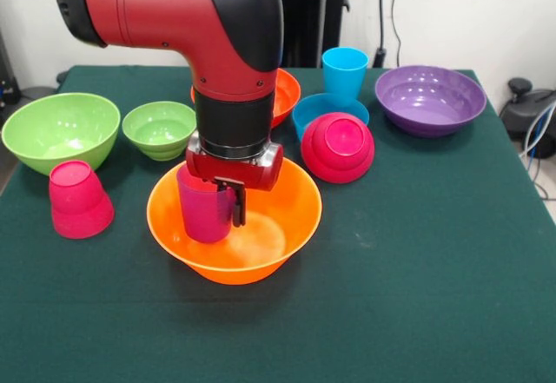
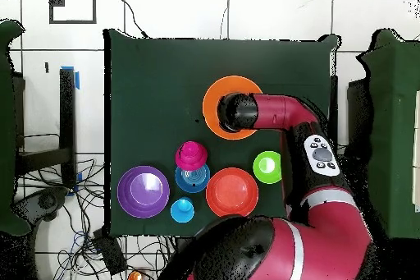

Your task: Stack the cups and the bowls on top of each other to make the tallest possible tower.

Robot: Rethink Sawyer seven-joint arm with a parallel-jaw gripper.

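The large orange bowl [image 1: 287,227] stands mid-table, and its rim [image 2: 213,94] also shows in the overhead view. My gripper [image 1: 219,202] hangs straight down into it, shut on the purple-magenta cup [image 1: 201,214]. One dark finger [image 1: 236,208] shows on the cup's right side. The cup's lower end is inside the bowl; I cannot tell whether it touches the bottom. The red-pink cup [image 1: 78,199] stands upside down at the left. At the back stands the sky blue cup [image 1: 344,72] [image 2: 182,209]. In the overhead view the arm's wrist hides the gripper.
Large lime green bowl [image 1: 61,131] and small green bowl [image 1: 159,128] [image 2: 267,167] at the left. Red-orange bowl [image 1: 287,96] [image 2: 231,191] behind the arm. A pink-red small bowl [image 1: 337,147] [image 2: 191,156] leans on the blue bowl [image 1: 317,107] [image 2: 192,181]. Purple bowl [image 1: 430,98] [image 2: 143,191] at the right.
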